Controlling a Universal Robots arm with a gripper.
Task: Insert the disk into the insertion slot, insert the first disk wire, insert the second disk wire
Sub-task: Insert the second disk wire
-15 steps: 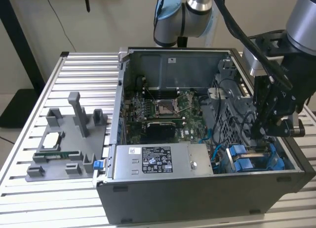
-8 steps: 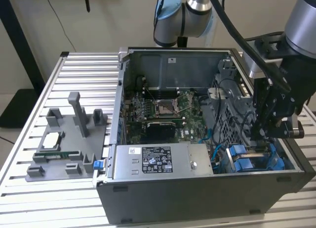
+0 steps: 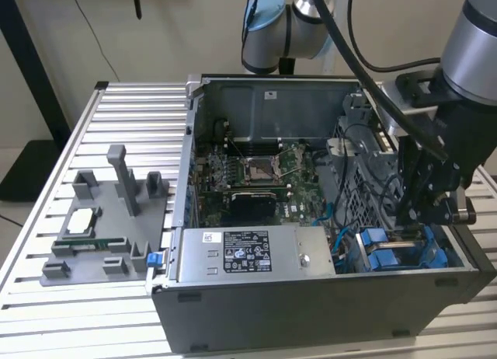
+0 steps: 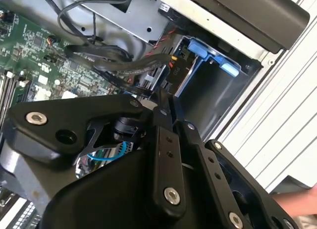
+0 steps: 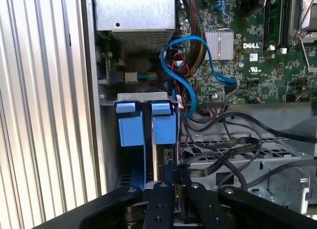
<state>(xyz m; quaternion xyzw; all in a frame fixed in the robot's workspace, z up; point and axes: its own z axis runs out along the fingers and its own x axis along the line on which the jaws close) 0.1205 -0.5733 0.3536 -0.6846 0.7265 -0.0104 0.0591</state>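
Observation:
The disk [image 5: 163, 158] sits down in the insertion slot [image 5: 148, 97] of the grey drive cage, with its blue carrier bracket [image 5: 164, 124] at the slot's mouth. The bracket also shows in the second wrist view [image 4: 208, 54] and in the exterior view [image 3: 375, 239]. My gripper [image 5: 172, 168] reaches into the cage right over the disk's edge, fingers pressed together on the end of a flat black disk wire [image 5: 223, 148]. In the second wrist view the gripper [image 4: 165, 101] points at a black connector [image 4: 174, 69] with coloured leads. In the exterior view the gripper [image 3: 415, 219] hangs at the case's right front corner.
A second blue bracket [image 5: 130, 126] fills the neighbouring bay. A blue cable [image 5: 188, 65] loops above the cage, beside the motherboard [image 3: 264, 172]. The grey power-supply box [image 3: 256, 254] lies along the case front. A grey fixture [image 3: 109, 219] stands on the slatted table [image 3: 46, 312]. A hand [image 4: 297, 204] shows outside the case.

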